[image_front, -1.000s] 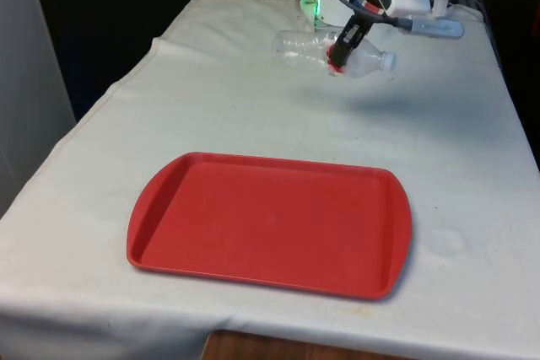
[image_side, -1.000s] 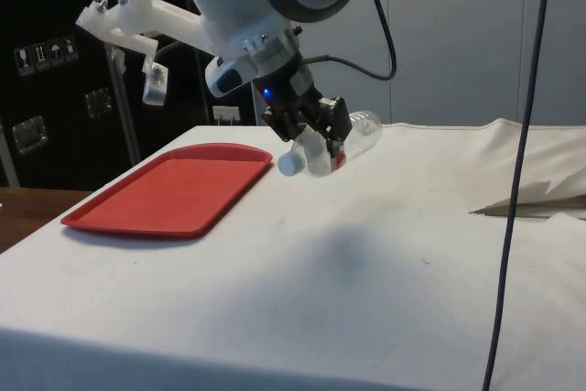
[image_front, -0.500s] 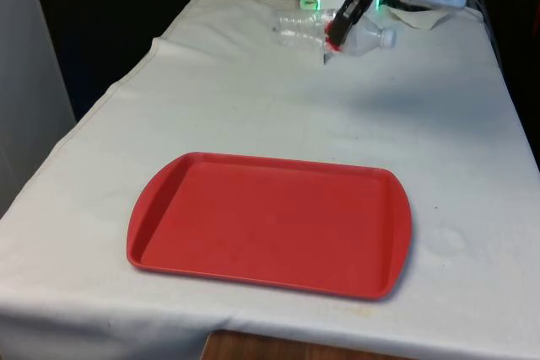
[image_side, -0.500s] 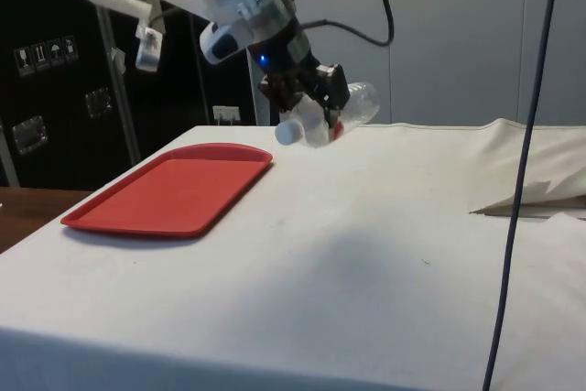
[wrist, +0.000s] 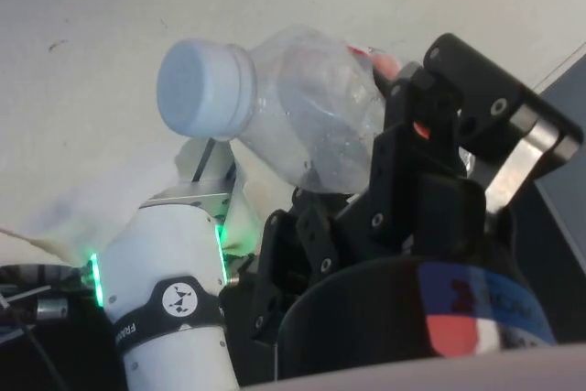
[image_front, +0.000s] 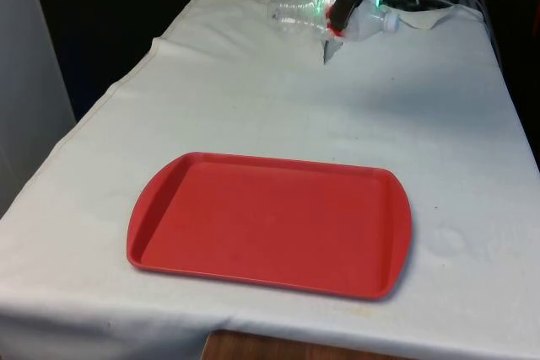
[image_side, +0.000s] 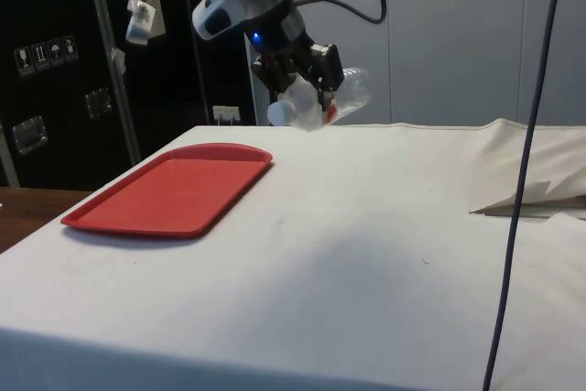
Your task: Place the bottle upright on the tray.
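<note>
Looks like a robotics lab to me; a table (image_front: pixel 253 107) under a plain white cloth, dark cabinets (image_side: pixel 46 70) with little warning stickers behind it; cables (image_side: pixel 522 180) dangling down.

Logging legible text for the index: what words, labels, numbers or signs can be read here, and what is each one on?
"FRAN": on the white arm link in the wrist view; the rest of the word is cut off.
red label on the bottle held in the end effector: too small to read.
white signs on the dark cabinet: too small to read.
tray: no text.
</note>
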Robot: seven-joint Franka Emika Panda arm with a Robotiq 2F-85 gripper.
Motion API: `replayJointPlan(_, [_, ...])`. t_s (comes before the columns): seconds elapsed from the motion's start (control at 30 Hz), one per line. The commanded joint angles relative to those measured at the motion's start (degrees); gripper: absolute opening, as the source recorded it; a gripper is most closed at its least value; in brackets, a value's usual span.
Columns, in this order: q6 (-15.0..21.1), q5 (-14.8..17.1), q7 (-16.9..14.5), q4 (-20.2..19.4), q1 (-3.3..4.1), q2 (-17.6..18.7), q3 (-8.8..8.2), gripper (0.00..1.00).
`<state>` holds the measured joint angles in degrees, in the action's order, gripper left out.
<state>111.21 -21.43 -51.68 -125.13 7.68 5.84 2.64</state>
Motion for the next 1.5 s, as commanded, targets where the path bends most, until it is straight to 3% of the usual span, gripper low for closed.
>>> replayJointPlan(0.0, [0.06,0.11,-0.17,0.06,-0.06,-0.06,-0.06,0.34])
replayJointPlan(0.27, [0.92,1.43,-1.38,0.52,-0.11,-0.69,-0.17,0.34])
replayJointPlan(0.63, [4.98,4.01,-2.75,-0.52,-0.29,-2.18,-0.4,0.34])
replayJointPlan(0.83, [5.44,4.13,-2.69,-0.23,-0.34,-1.83,-0.52,0.34])
replayJointPlan(1.0, [5.56,4.35,-3.44,2.58,-0.4,0.46,-1.03,0.34])
replayJointPlan(1.03, [5.73,4.01,-2.92,1.26,-0.29,-0.63,-0.97,0.34])
replayJointPlan(1.1, [5.5,4.53,-3.84,4.41,-0.52,1.95,-1.26,0.34])
replayJointPlan(1.33, [5.61,4.47,-4.24,7.56,-0.4,4.47,-1.72,0.34])
replayJointPlan(1.47, [5.16,5.33,-5.44,11.29,-0.69,7.22,-1.95,0.34])
